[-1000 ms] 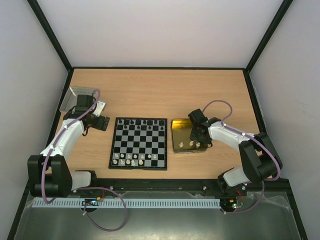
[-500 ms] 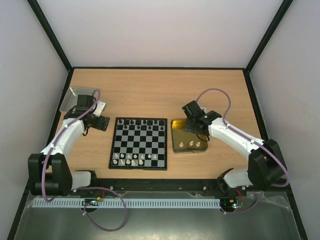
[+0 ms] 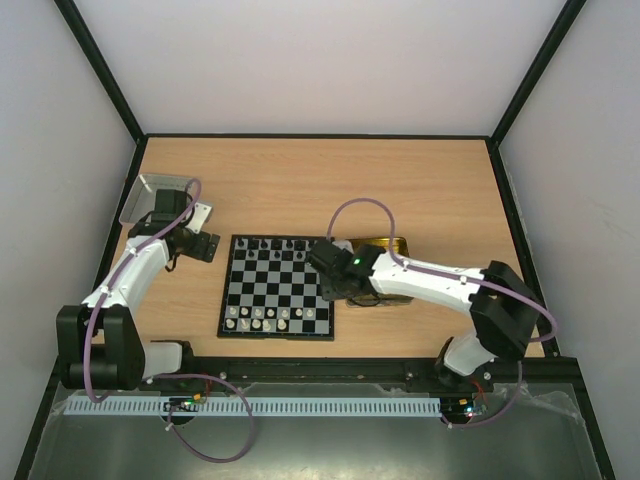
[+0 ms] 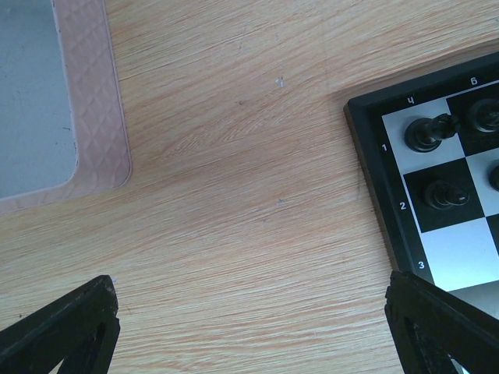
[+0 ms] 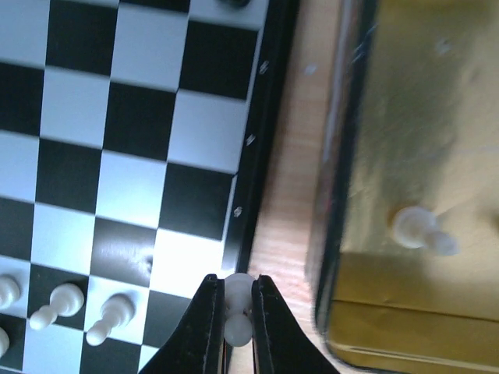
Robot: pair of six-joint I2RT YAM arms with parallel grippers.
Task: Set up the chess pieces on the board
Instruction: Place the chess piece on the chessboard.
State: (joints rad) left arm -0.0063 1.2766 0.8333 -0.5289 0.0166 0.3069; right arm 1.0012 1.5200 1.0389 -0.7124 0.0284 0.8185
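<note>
Right wrist view: right hand (image 5: 235, 285) reaches low, pinching a white piece (image 5: 237, 323) above the board's (image 5: 261, 156) edge. Left hand (image 4: 253, 327) hangs wide open, empty, over the surface (image 4: 234, 156).

Light wood tabletop (image 3: 300, 170), white walls (image 3: 320, 60) w/ black frame edges (image 3: 103, 70)

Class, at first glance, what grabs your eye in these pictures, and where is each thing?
The right gripper pinches a white chess piece at the right edge of the board, beside the gold tray, where a second white piece sits. The left gripper hangs wide open over bare wood off the board's far-left corner.
</note>
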